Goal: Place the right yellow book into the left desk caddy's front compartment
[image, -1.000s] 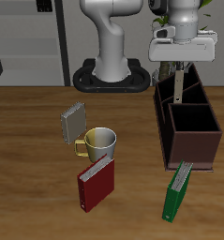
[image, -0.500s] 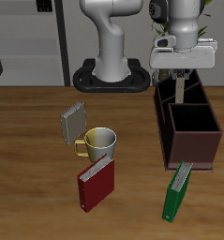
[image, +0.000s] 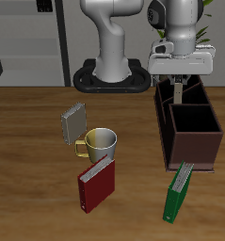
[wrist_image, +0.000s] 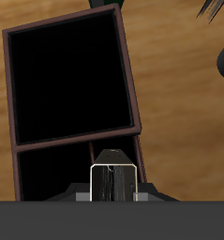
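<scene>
Above the left desk caddy (image: 189, 127), end effector (image: 181, 91) pinching the right yellow book (image: 180, 92), upright over the rear well.

Pincer (image: 181, 85) fingertips visible at book's top in exterior view; whether jaws clamp book cannot be told.

Right yellow book (image: 181, 91): only thin pale strip shows above caddy's rear well; lower part hidden inside. In wrist view book (wrist_image: 113, 181) seen edge-on, cut off by frame edge and dark pincer body.

Caddy well interiors black in wrist view; floor, contents unreadable.

Rear well (wrist_image: 52, 173) partly cut off by pincer body.

Robot arm top cut off by exterior frame edge.
</scene>
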Tool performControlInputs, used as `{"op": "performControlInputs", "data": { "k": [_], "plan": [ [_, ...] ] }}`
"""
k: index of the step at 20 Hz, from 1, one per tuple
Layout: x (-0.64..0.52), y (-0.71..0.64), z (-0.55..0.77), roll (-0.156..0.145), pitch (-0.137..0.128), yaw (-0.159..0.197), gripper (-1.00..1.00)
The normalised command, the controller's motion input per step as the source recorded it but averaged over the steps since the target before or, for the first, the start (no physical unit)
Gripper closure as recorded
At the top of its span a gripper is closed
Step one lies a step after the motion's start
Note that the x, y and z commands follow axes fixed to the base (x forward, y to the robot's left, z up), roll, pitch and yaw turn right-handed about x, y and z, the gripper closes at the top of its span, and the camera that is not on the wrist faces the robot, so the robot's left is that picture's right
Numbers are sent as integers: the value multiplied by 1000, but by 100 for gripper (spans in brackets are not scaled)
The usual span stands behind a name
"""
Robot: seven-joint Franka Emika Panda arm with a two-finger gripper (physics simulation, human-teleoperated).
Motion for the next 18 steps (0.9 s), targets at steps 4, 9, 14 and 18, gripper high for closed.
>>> {"op": "performControlInputs", "data": {
  "k": [4, 9, 14, 18],
  "plan": [
    [17, -29, -121, -3, 13, 6, 100],
    [27, 41, -233, 9, 32, 11, 100],
    [12, 44, -216, 11, 31, 16, 100],
    [32, -41, -156, 3, 25, -8, 100]
  ]
}}
